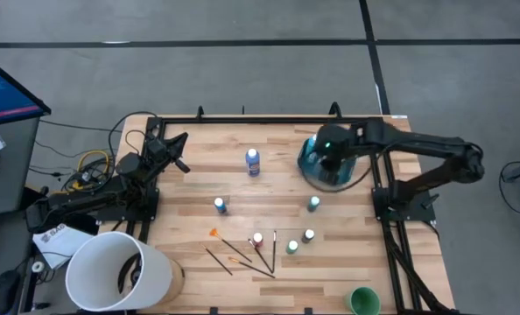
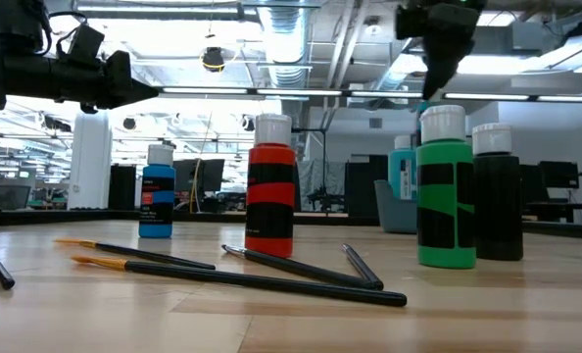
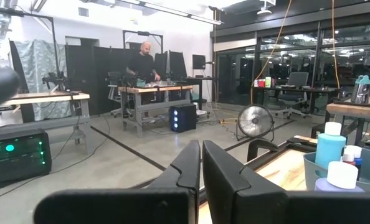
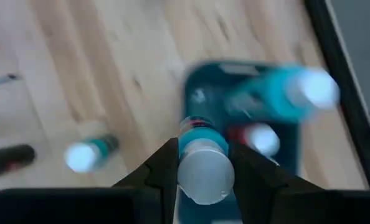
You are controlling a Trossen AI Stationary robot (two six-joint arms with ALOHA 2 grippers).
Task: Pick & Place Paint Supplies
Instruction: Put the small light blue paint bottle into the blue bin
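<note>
Gripping a small white-capped blue paint bottle (image 4: 200,163) upright between its fingers, the right gripper (image 4: 202,165) hovers apparently straight above the teal plastic tub (image 1: 328,171), at two o'clock on the table.

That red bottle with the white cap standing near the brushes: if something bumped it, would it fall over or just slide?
The red bottle stands tall on a narrow base, so a bump near its white cap would probably tip it. A low push might slide it over the smooth wooden table. Being round, it would likely roll once down, perhaps onto the brushes beside it.
</note>
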